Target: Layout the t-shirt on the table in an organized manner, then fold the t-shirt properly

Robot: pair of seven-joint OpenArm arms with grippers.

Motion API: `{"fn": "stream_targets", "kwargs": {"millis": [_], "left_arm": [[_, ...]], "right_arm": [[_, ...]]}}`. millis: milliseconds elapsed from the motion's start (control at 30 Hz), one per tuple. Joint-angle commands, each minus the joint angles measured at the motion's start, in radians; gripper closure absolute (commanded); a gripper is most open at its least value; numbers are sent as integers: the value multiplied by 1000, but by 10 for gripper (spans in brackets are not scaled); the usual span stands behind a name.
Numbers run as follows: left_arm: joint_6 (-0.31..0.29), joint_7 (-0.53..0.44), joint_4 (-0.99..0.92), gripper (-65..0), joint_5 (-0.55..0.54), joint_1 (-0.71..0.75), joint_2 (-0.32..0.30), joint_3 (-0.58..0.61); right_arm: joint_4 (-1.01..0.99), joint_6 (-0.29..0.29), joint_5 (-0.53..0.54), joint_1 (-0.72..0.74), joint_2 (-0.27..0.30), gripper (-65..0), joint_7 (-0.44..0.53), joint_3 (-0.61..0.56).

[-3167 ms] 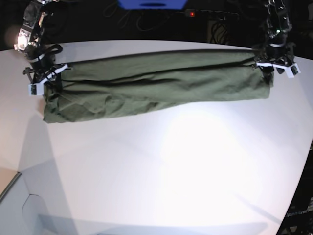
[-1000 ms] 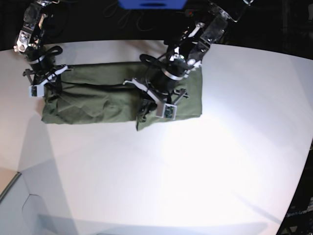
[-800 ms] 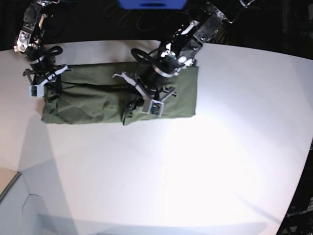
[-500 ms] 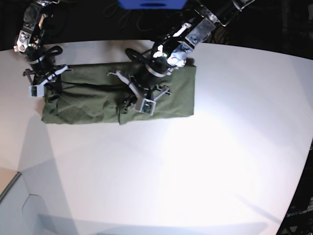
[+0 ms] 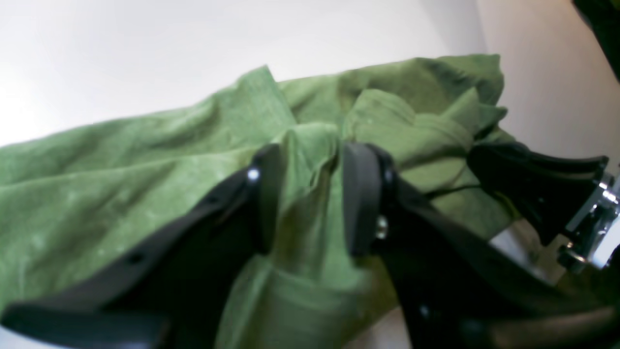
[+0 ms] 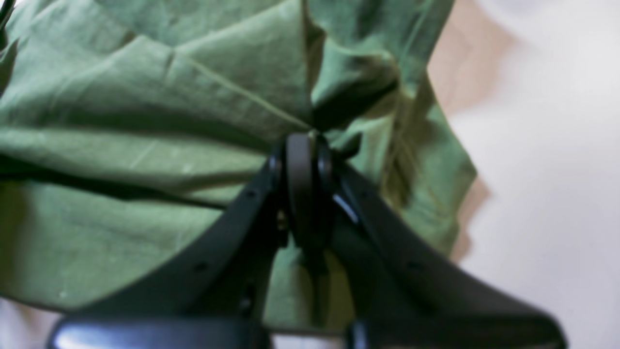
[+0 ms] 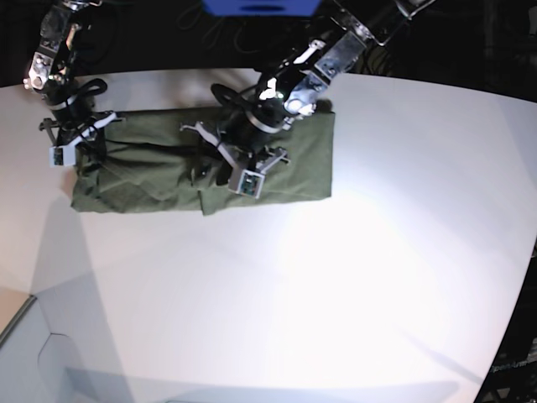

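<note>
The t-shirt (image 7: 210, 159) lies folded on the white surface (image 7: 336, 277). The left gripper (image 5: 307, 194) reaches low over its middle — jaws parted around a fold. The right gripper (image 6: 302, 189) pinches the shirt's end — jaws closed.

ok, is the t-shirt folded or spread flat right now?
Folded. The t-shirt lies as a narrow band on the table, its right end doubled over toward the middle.

the base view looks down from high in front across the whole white bench (image 7: 352, 277). both wrist views sit close behind their fingers (image 5: 361, 194), aimed downward, sharing the same t-shirt (image 7: 151, 168) with the base view.
</note>
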Motion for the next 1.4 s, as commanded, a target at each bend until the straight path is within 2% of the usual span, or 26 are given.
{"fn": "stream_targets", "kwargs": {"millis": [0, 167, 333, 400, 567, 700, 867, 1000, 1167, 1367], "left_arm": [[-9, -21, 24, -227, 3, -10, 13, 1], [-9, -27, 92, -229, -1, -7, 2, -10], [-7, -23, 187, -226, -3, 19, -89, -134], [-7, -23, 184, -226, -3, 42, -124, -192], [-13, -29, 126, -226, -3, 117, -187, -311], [-15, -29, 66, -226, -3, 140, -190, -370], [-15, -29, -5, -226, -3, 126, -182, -373], [-15, -29, -28, -226, -3, 110, -165, -372], [-15, -29, -15, -226, -3, 110, -165, -372], [-15, -29, -20, -226, -3, 110, -169, -373]], "right_arm": [[8, 5, -2, -3, 9, 0, -6, 2], [10, 5, -2, 0, 9, 0, -6, 2], [17, 5, -2, 0, 11, 0, -6, 2], [17, 5, -2, 0, 12, -48, -6, 6], [73, 7, 0, -10, 20, -224, -6, 12], [198, 7, 5, -48, 14, -336, -6, 12], [257, 3, 0, -42, 1, -430, -8, 15], [168, 3, 0, 27, 1, -459, -25, 47], [-9, 3, 0, 158, 35, -470, -151, 96], [-69, 3, -2, 187, 60, -469, -151, 118]]}}
